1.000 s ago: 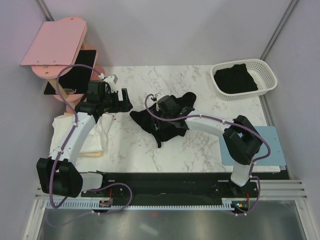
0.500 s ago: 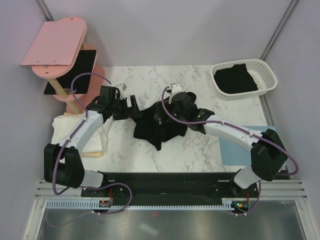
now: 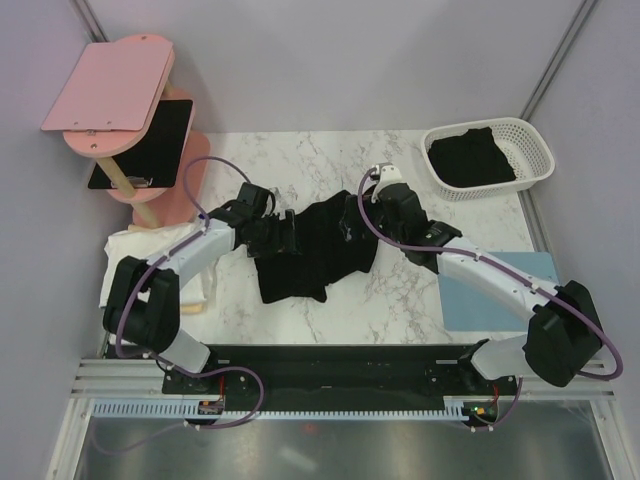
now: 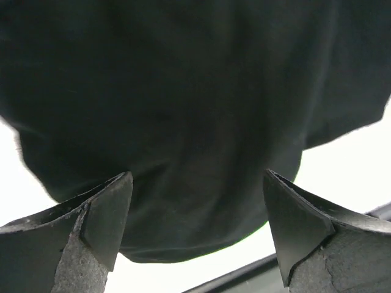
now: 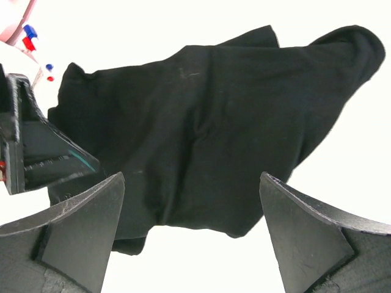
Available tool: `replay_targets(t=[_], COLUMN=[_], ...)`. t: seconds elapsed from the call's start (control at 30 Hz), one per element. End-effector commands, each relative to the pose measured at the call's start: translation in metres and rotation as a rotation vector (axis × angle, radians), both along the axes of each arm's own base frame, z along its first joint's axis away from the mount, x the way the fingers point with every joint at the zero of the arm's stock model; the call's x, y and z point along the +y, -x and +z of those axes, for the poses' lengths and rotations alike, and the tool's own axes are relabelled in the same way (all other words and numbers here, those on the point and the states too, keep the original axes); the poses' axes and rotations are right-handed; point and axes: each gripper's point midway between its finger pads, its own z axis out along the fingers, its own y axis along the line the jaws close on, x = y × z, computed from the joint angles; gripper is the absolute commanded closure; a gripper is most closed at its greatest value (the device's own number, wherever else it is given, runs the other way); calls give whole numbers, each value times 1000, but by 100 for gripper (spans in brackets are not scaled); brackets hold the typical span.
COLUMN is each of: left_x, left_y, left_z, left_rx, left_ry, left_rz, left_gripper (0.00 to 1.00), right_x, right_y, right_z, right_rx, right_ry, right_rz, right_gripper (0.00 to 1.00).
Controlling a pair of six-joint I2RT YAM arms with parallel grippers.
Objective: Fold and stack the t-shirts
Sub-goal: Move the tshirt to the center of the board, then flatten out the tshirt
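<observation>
Top view first, since it gives you the whole layout. The shirt (image 3: 305,255) lies crumpled in the middle of the table (image 3: 380,300), and both arms reach in over it from opposite sides. Your left hand (image 3: 280,235) is at the shirt's left edge, and your right hand (image 3: 352,218) is over its upper right part. From up there you can't read the jaws, because black fingers vanish against black cloth.

The wrist views settle it. On the left wrist, the left hand (image 4: 197,177) is spread wide, and the shirt (image 4: 183,116) fills nearly everything beyond it. Nothing is pinched between. On the right wrist, the right hand (image 5: 190,177) is just as wide and just as empty, looking across the shirt (image 5: 214,122). Here you also catch the left hand (image 5: 36,152) coming in at the cloth's far left edge, which its own camera can't show you.

Only the top view gives you the second shirt (image 3: 470,160). It lies in the white basket (image 3: 538,150) at the far right corner, well apart from both hands. That view also shows the blue mat (image 3: 462,305) at the table's right edge.

Now the pose. The left arm bends at an elbow near the table's left edge, and its forearm runs up and right to the shirt. The right arm swings out right from its base, with its elbow near the mat, then reaches back left and up to the shirt.
</observation>
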Motion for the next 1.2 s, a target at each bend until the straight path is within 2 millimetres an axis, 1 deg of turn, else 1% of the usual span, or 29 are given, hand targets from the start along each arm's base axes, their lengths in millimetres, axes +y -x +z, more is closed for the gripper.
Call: replay_targets(t=[0.0, 0.03, 0.1, 0.13, 0.17, 0.23, 0.33, 0.37, 0.47, 0.5, 0.6, 0.67, 0.73, 0.77, 0.8, 0.9, 0.93, 1.0, 1.03, 1.07, 1.1, 1.13, 1.17], left_x=[27, 32, 39, 45, 49, 61, 71, 73, 76, 76, 78, 78, 78, 75, 73, 64, 63, 57, 55, 50, 45, 41, 30], left_y=[-8, -9, -3, -3, -2, 6, 14, 16, 22, 24, 24, 21, 20, 16, 15, 5, 5, -3, -4, -10, -11, -12, -16], left_z=[12, 26, 32, 47, 49, 47, 29, 17, -6, -18, -33, -36, -41, -40, -44, -46, -52, -52, -57, -53, -51, -49, -38], left_rx=[-70, -120, -149, -202, -216, -211, -147, -106, -26, 14, 55, 57, 68, 56, 64, 48, 61, 59, 74, 60, 56, 52, 18], left_ry=[-93, -88, -93, -98, -106, -147, -210, -231, -260, -275, -300, -310, -315, -306, -300, -269, -275, -270, -273, -261, -250, -246, -228], left_rz=[145, 169, 186, 213, 223, 249, 278, 284, 314, 324, 346, 349, 354, 352, 341, 321, 312, 302, 292, 278, 265, 252, 223], left_gripper=[6, 6, 5, 4, 3, 2, 1, 1, 2, 1, 2, 3, 4, 6, 7, 25, 43, 62, 83, 95, 98, 98, 98], right_x=[-10, -11, -11, -11, -10, -9, -5, -4, -3, -3, -6, -10, -13, -15, -16, -20, -22, -27, -29, -33, -35, -39, -44], right_y=[0, 1, 1, 2, 2, 2, 3, 2, 2, 3, 5, 5, 6, 7, 7, 8, 9, 8, 9, 9, 9, 9, 9], right_z=[9, 6, -1, -4, -9, -14, -23, -26, -31, -32, -33, -30, -31, -31, -31, -33, -32, -33, -32, -32, -31, -28, -29], right_rx=[-31, -24, -9, -1, 12, 24, 47, 53, 66, 68, 67, 58, 59, 60, 60, 63, 63, 63, 61, 59, 56, 50, 50], right_ry=[-7, -4, 0, 3, 5, 7, 5, 7, 9, 11, 20, 17, 18, 19, 20, 23, 28, 37, 37, 43, 47, 50, 55], right_rz=[-10, -11, -11, -10, -12, -8, 0, 3, 10, 12, 9, 3, -3, -4, -7, -16, -17, -33, -37, -47, -57, -66, -82], right_gripper=[2, 2, 2, 2, 2, 2, 2, 2, 2, 2, 2, 2, 2, 2, 2, 2, 2, 2, 2, 2, 2, 2, 2])
